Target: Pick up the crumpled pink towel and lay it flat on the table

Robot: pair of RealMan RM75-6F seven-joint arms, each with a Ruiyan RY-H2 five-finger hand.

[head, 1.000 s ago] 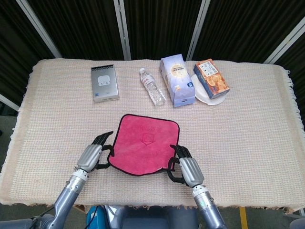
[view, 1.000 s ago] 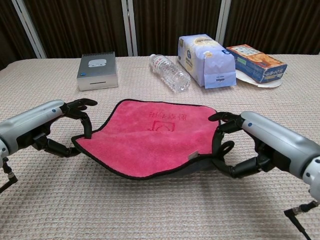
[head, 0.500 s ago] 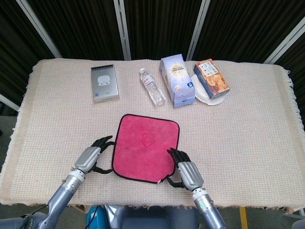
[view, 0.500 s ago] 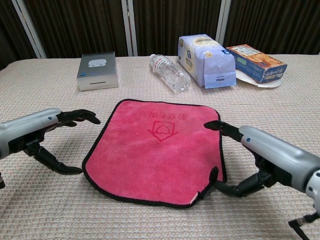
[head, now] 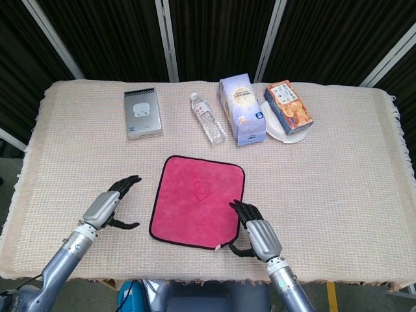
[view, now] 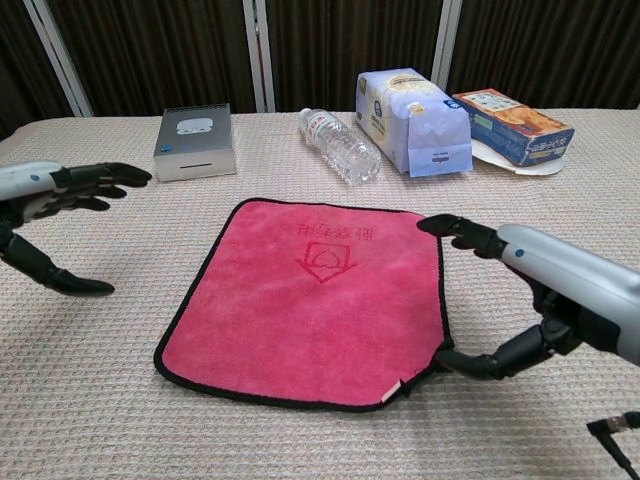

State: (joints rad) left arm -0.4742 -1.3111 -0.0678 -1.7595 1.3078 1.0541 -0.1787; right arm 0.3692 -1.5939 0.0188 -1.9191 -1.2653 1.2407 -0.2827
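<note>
Risking a snagged corner: right hand [view: 545,300] hovering spread and empty, thumb touching the flat pink towel's [head: 197,200] edge; left hand [head: 105,208] spread, empty, apart.

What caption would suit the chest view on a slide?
Square pink towel spread flat on the woven tablecloth, left hand open and clear, right hand open at its right edge.

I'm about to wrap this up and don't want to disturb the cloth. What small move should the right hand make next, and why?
Probably draw the right hand straight out to the right, off the pink towel. The towel lies flat on the table, the left hand is open and well apart from it, while the right hand's thumb sits at the near right corner and could drag it.
</note>
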